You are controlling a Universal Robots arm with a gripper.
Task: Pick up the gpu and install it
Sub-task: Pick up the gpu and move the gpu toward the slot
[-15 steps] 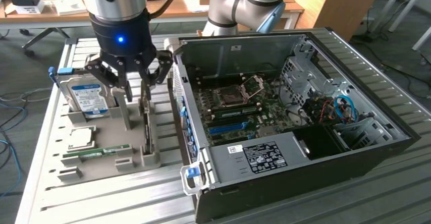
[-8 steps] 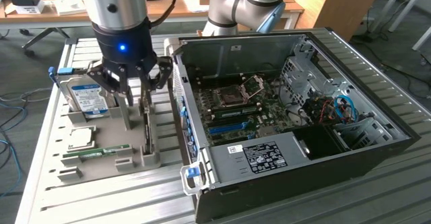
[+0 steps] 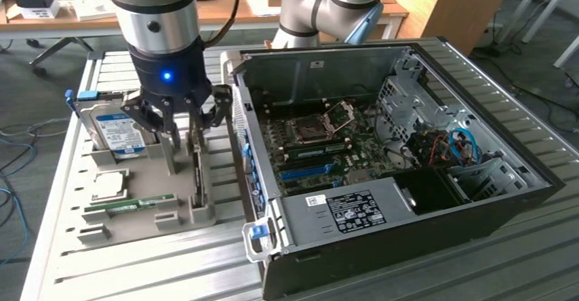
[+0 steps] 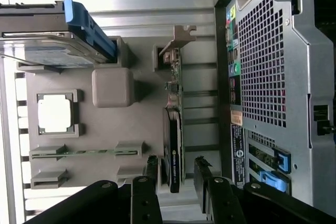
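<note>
Beside the computer case [image 3: 407, 247], the open gripper [image 3: 186, 128] straddles the edge-standing gpu [image 4: 173, 145], whose length runs parallel to the case.

The black two-fingered gripper [image 4: 177, 174] stands open, one finger on each side of the slim dark gpu card [image 4: 172, 140]. The card sits edge-on in a grey moulded holder tray [image 4: 142, 129], beside the perforated metal computer case [image 4: 262, 61].

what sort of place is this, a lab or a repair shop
Probably a robotics lab: an open black desktop computer case sits on a ribbed metal table beside a grey moulded parts holder, with wooden office desks behind.
</note>
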